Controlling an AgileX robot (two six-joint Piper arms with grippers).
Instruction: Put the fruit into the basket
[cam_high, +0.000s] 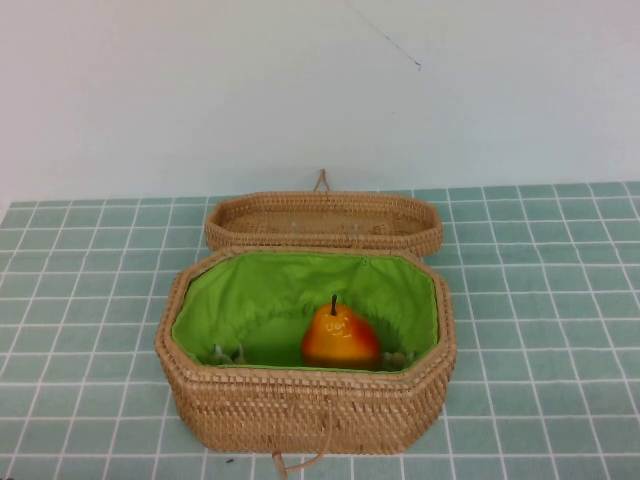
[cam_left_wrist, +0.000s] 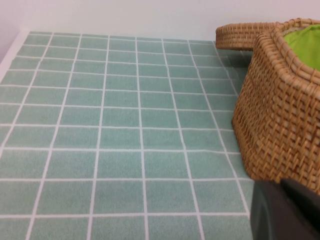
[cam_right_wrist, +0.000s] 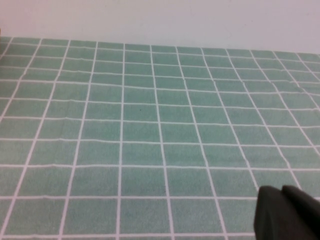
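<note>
The pear (cam_high: 340, 337), yellow-orange with a red blush and a dark stem, stands upright inside the open wicker basket (cam_high: 300, 405) on its green lining (cam_high: 250, 300). The hinged lid (cam_high: 324, 221) lies open behind the basket. Neither arm shows in the high view. My left gripper (cam_left_wrist: 280, 184) is shut and empty, low over the cloth beside the basket's woven wall (cam_left_wrist: 280, 110). My right gripper (cam_right_wrist: 281, 190) is shut and empty above bare cloth, with no basket or pear in its view.
A green checked tablecloth (cam_high: 90, 300) covers the table up to a white wall (cam_high: 300, 90) at the back. A loop clasp (cam_high: 300, 462) hangs at the basket's front. The open lid also shows in the left wrist view (cam_left_wrist: 240, 35).
</note>
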